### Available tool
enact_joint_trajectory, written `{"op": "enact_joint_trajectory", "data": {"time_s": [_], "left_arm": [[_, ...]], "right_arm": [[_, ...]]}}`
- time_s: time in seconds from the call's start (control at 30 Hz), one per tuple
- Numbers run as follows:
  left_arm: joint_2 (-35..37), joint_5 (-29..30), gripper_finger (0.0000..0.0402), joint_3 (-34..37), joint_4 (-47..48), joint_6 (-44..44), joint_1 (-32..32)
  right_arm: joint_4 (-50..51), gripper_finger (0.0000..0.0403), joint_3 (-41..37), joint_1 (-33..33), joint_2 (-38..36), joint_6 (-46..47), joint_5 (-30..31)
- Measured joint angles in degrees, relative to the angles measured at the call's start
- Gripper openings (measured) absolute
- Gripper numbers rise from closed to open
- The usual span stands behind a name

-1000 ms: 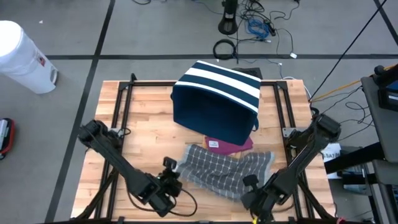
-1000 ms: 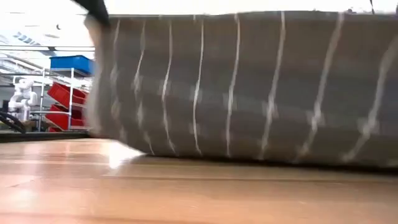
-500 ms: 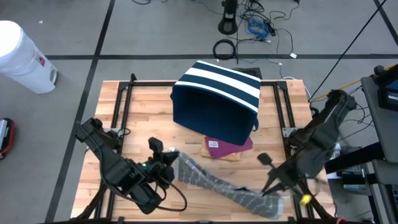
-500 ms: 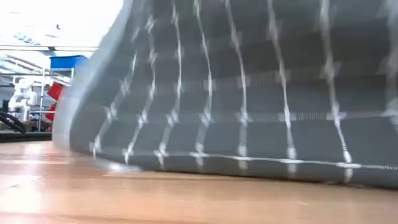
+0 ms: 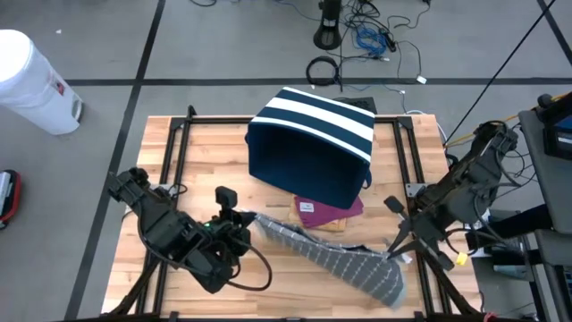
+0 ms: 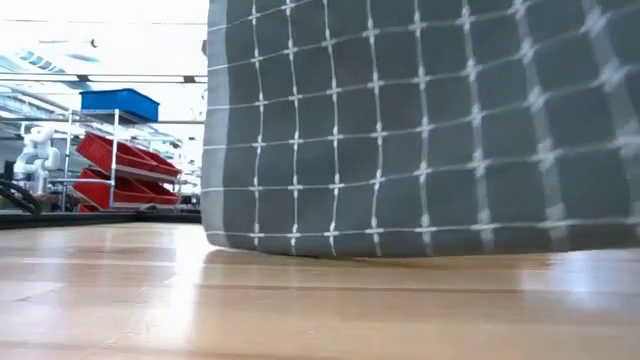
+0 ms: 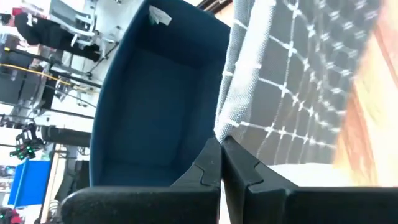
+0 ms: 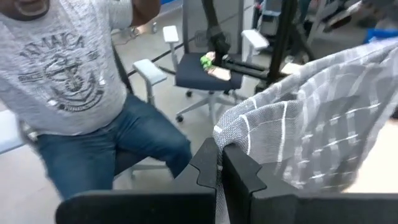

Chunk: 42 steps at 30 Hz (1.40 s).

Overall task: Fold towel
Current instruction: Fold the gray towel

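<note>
A grey woven towel with a thin white grid (image 5: 344,261) is stretched in a long, sagging band over the front of the pale wooden plank surface (image 5: 206,170), held by its two ends. The left pincer (image 5: 247,225) is clamped on the end nearer the middle of the surface; in the left wrist view its two dark fingers (image 7: 211,165) sit pressed together with a bunched edge of the cloth (image 7: 261,93) pinched between them, the coarse weave plain to see. The right pincer (image 5: 399,253) is clamped on the other end near the surface's front right corner; in the right wrist view its fingers (image 8: 233,168) meet on a rumpled corner of the fabric (image 8: 298,134).

In the low view the towel (image 6: 430,130) hangs as a flat, gridded sheet, its lower hem close over the wood.

Behind the towel stands a boxy navy fabric bin with broad white stripes (image 5: 313,143), and a flat magenta cloth (image 5: 326,211) lies at its foot. Past the right pincer a person in a grey printed shirt and blue jeans (image 8: 81,93) sits beyond the surface.
</note>
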<state>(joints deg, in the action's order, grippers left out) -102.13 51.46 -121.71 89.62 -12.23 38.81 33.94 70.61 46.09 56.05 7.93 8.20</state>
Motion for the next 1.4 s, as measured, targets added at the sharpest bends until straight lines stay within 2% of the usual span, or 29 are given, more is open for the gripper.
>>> {"op": "enact_joint_trajectory", "data": {"time_s": [0.43,0.6,0.73,0.83,0.87,0.97,1.07,1.23,1.4], "left_arm": [[0.0,-1.1,0.0,0.0,0.3,0.3,8.0],[0.5,5.0,0.0,0.0,0.1,0.6,9.8],[1.2,11.8,0.0,0.0,0.2,1.0,9.7],[1.3,13.4,0.0,0.0,0.3,1.9,8.6],[1.3,12.1,0.0,0.0,0.4,2.1,7.9],[1.4,3.1,0.0,0.6,0.5,1.1,3.7],[1.2,-3.4,0.0,4.4,0.7,-0.2,-0.3],[1.1,-8.9,0.0,12.6,0.4,-2.1,-5.5],[1.1,-9.6,0.0,20.3,-2.2,-2.0,-9.6]], "right_arm": [[1.0,0.0,0.0,0.1,6.1,6.2,-9.1],[0.9,0.0,0.0,0.0,5.1,3.4,-10.2],[1.0,0.0,0.0,-0.1,1.9,-0.5,-7.8],[1.9,0.0,0.0,-1.0,-0.6,-2.9,-5.9],[3.3,0.0,0.1,-1.6,-1.4,-3.0,-5.2],[8.5,0.0,0.1,-4.4,-2.6,-1.3,-4.2],[13.7,0.0,0.1,-7.4,-1.7,2.6,-4.3],[24.2,0.0,0.1,-9.9,3.1,9.2,-4.0],[30.4,0.0,0.1,-12.2,8.8,12.9,-3.3]]}}
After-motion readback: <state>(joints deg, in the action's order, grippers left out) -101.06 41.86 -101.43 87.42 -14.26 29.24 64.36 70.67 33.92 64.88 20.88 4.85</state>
